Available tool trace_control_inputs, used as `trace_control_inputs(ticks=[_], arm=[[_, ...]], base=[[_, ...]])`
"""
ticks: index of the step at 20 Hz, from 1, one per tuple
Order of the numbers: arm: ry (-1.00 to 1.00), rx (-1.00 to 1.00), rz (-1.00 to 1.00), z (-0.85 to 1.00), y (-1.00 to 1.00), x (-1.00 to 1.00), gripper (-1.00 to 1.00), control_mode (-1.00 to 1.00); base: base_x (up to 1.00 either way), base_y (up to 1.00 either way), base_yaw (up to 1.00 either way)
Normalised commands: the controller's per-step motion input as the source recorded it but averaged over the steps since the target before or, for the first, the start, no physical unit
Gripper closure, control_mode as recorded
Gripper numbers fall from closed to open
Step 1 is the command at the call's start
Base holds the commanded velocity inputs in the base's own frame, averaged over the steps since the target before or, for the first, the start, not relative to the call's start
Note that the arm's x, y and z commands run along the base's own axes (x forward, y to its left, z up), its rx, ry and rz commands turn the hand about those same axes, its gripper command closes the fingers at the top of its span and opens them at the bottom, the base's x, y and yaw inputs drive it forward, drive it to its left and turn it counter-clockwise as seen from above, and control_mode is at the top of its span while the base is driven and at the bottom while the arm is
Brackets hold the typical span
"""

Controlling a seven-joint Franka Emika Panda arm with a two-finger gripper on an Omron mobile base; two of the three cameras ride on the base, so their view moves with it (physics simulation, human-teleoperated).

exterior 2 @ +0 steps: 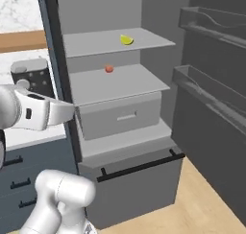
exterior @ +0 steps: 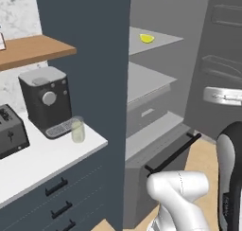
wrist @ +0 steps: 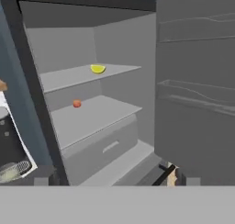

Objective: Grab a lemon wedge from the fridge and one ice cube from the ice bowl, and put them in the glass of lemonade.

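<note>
Grey fridge (exterior 2: 120, 122) stands with its door swung wide to 3 o'clock, which leaves the shelves reachable from the front; judged from that, the fetch-the-wedge step is under way with nothing picked yet. Going left to right in the left base view: toaster (exterior: 10, 130) at 9 o'clock on the white counter (exterior: 42, 161), coffee machine (exterior: 46, 100) just right of it, then the glass of lemonade (exterior: 77, 129) near the counter's right edge, upright, pale liquid in it, nothing else visible inside. It sits close to the fridge side, so the later drop-off looks like a short swing. Past the dark blue-grey cabinet panel (exterior: 90, 59), the fridge interior: lemon wedge (exterior 2: 126, 40) alone on the top shelf (exterior 2: 96, 43), at about 12 o'clock, set back from the front lip. One shelf down, a small red fruit (exterior 2: 109, 69) at about 11 o'clock, well apart from the wedge, not the target. Drawer (exterior 2: 120, 115) below is closed, contents hidden. Door bins (exterior 2: 211, 24) at 2 o'clock look empty as far as can be seen. Hand view faces into the fridge, wedge at roughly 11 o'clock. Gripper fingers are not clearly resolved in the pictures; jaws stand fully apart, holding nothing. Arm link (exterior 2: 41, 112) crosses at 9 o'clock in the right base view, well apart from the wedge. Ice bowl not located from here.
</note>
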Motion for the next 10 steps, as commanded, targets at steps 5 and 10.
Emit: trace_control_inputs(ticks=[5,10], arm=[[0.00,0.00,0.00,0.00,0.00,0.00,-1.00,1.00],[0.00,0.00,0.00,0.00,0.00,0.00,-1.00,1.00]], base=[[0.68,-0.82,0.32],[0.29,-0.25,0.34]])
